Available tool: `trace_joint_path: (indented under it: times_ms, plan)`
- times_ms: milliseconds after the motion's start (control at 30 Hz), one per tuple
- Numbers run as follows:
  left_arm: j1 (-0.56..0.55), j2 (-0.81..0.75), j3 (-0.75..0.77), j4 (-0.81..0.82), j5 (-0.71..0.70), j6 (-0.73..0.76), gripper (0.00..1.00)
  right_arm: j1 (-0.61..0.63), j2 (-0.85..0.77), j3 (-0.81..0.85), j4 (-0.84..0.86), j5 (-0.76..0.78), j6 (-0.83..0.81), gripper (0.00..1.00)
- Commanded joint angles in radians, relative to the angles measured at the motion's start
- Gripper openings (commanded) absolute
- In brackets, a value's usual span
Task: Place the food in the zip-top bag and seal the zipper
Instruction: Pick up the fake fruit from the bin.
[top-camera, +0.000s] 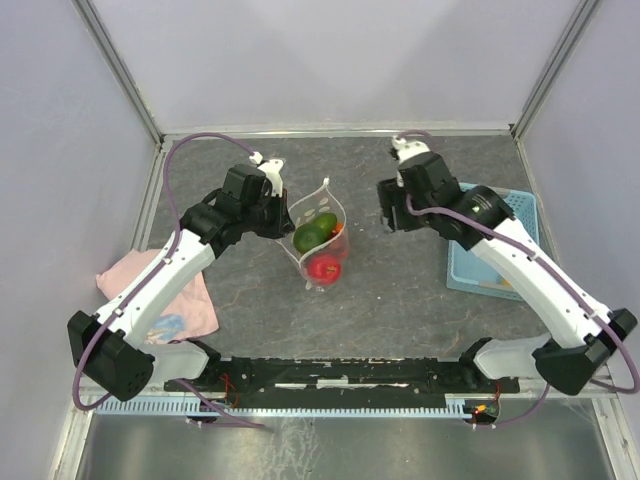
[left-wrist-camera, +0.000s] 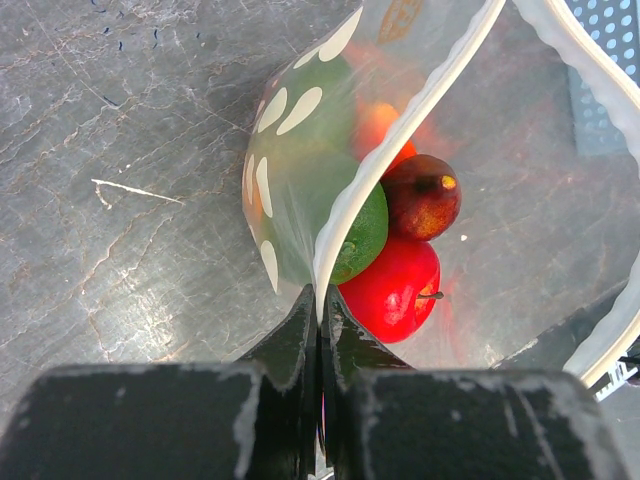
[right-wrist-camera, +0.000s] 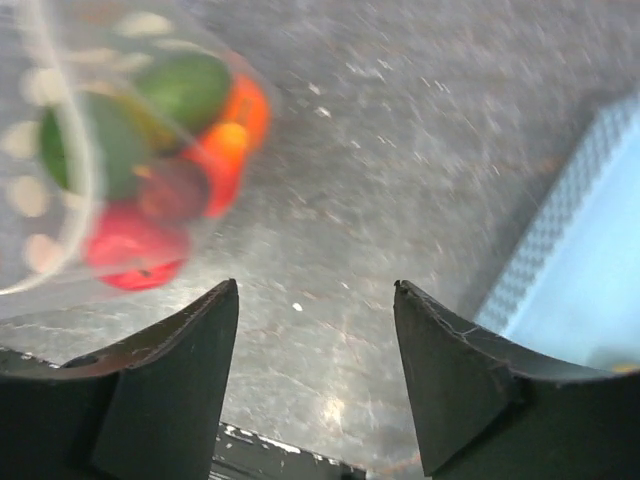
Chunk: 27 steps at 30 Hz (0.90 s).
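We see the zip-top bag (top-camera: 322, 235) standing mid-frame in the top view, with the food (left-wrist-camera: 395, 290) inside: red, green and maroon pieces, and an orange one blurred behind plastic. The left gripper (left-wrist-camera: 320, 292) is clenched on the zipper (left-wrist-camera: 400, 130). The right gripper (right-wrist-camera: 316, 290) is splayed, grasping nothing. The blue basket (top-camera: 522, 205) is partly hidden behind its arm.

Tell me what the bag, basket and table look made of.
Bag: thin clear plastic, glossy; the fruit shows through its wall.
Basket: light-blue plastic, matte, perforated with rows of holes.
Table: grey veined surface, stone or stone-print laminate; cannot tell which.
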Motion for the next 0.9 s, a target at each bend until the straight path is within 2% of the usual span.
trace_joint_path:
  times_ms: [0,200,533,700,867]
  plan:
    - [-0.001,-0.027,0.004,0.036,0.009,-0.014,0.03,-0.119,-0.109,-0.156,-0.041,0.061,0.116,0.74]
    - [0.000,-0.024,0.004,0.037,0.006,-0.013,0.03,-0.257,-0.198,-0.338,-0.052,0.112,0.181,0.83]
    - [-0.001,-0.024,0.001,0.042,0.017,-0.013,0.03,-0.461,-0.271,-0.500,-0.002,0.190,0.270,1.00]
    - [-0.001,-0.026,0.000,0.045,0.015,-0.013,0.03,-0.607,-0.258,-0.560,0.007,0.248,0.370,1.00]
    - [-0.001,-0.012,-0.002,0.045,0.020,-0.013,0.03,-0.721,-0.204,-0.577,-0.028,0.370,0.499,1.00]
